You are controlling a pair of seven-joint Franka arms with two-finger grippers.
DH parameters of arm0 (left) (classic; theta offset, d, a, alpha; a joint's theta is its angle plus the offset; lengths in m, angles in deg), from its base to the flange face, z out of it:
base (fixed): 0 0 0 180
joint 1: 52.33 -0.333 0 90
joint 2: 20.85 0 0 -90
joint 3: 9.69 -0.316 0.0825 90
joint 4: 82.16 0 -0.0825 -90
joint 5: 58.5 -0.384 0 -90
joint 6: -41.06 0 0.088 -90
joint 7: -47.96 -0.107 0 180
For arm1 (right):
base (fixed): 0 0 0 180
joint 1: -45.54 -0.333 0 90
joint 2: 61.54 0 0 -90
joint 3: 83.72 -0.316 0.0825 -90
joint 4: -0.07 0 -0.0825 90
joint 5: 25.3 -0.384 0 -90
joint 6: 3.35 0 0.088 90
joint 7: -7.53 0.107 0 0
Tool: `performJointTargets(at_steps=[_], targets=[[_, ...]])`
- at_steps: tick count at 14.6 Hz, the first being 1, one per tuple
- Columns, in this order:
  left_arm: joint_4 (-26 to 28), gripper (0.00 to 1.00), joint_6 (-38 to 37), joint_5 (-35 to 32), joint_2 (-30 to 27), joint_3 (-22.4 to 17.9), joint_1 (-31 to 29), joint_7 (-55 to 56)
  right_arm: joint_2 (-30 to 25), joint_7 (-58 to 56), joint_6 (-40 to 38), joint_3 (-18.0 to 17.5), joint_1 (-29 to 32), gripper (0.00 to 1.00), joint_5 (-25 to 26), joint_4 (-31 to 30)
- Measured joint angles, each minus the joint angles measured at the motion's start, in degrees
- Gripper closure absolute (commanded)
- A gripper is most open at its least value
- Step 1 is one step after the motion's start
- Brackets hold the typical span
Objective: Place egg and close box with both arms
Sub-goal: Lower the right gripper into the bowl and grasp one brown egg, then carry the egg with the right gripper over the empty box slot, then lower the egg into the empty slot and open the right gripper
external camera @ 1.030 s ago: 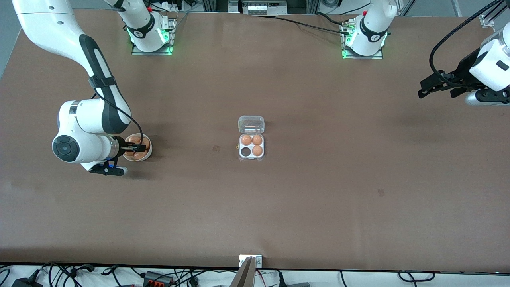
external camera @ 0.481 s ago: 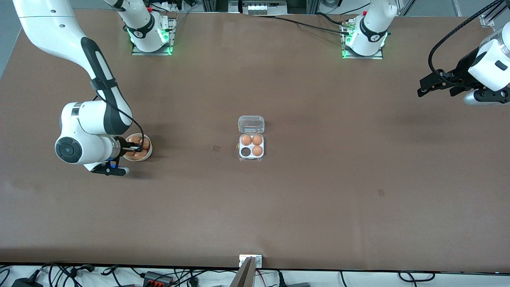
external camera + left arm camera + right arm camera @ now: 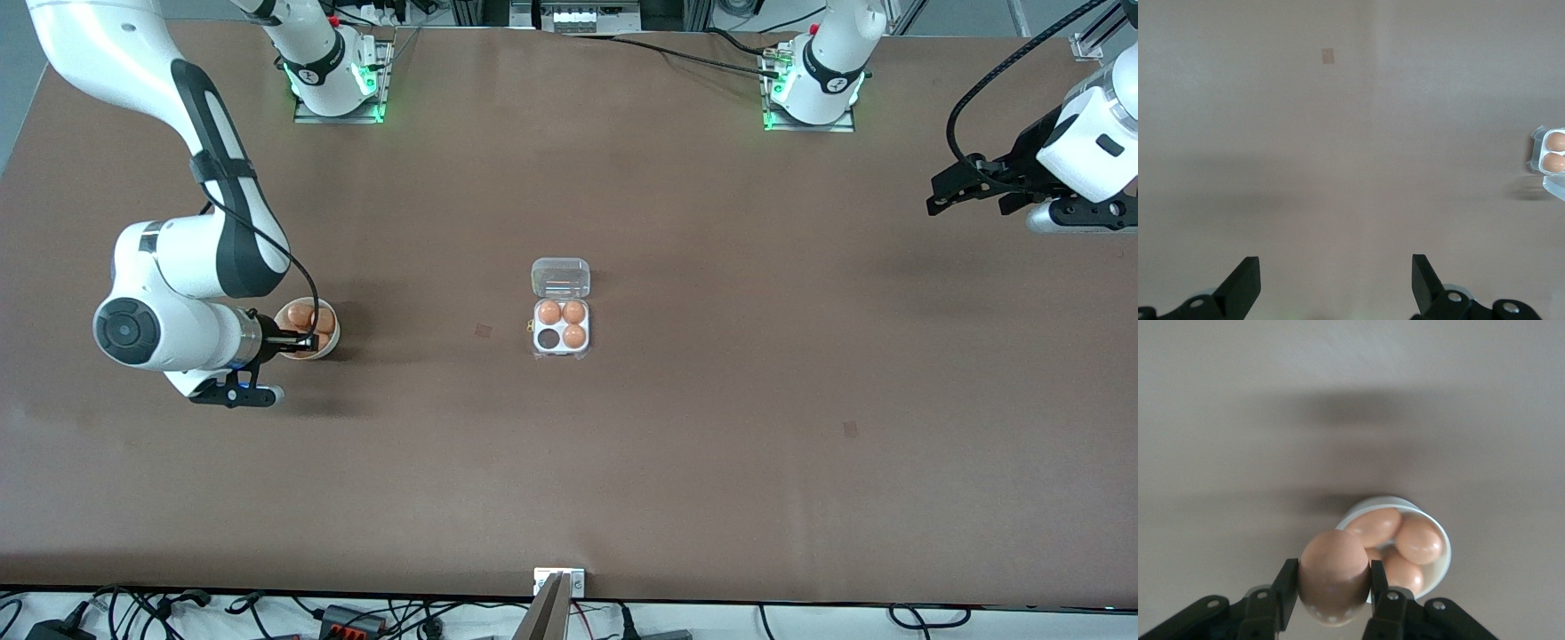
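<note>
Right gripper [image 3: 307, 340] over the bowl [image 3: 331, 341], toward the right arm's end of the counter [image 3: 711, 444] from the box [image 3: 562, 327]; fingers [image 3: 1286, 587] clamped on an egg [image 3: 1333, 577], lifted clear of the other eggs in the bowl. Box mid-counter, lid [image 3: 560, 276] open, three cells filled, one bare. Left gripper [image 3: 965, 188] waiting high over the counter's left-arm end, well away from the box, fingers [image 3: 1245, 283] spread wide, gripping nothing.

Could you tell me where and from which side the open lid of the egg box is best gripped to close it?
Probably its free edge, from above: the lid stands tilted up off the table, hinged to the tray, so only that edge swings.
</note>
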Motion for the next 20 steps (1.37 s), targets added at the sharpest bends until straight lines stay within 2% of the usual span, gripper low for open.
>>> performJointTargets(at_steps=[3,8,13,20], targets=[[-0.02,0.00,0.01,-1.55,0.00,0.20,0.06,0.00,0.53,0.10,0.48,-2.67,-4.14,1.00,-0.04,4.91],[-0.06,0.00,0.01,-2.09,0.00,0.29,0.09,-0.01,6.52,2.18,6.55,-2.84,-13.56,1.00,-0.04,10.32],[-0.08,0.00,3.03,-6.17,0.00,1.86,0.47,-0.24,10.92,16.97,14.95,-2.89,-22.66,1.00,-0.06,10.94],[0.39,0.00,5.97,-6.81,0.01,3.13,-0.67,-0.20,13.69,27.70,15.48,-2.85,-28.98,1.00,-0.06,11.14]])
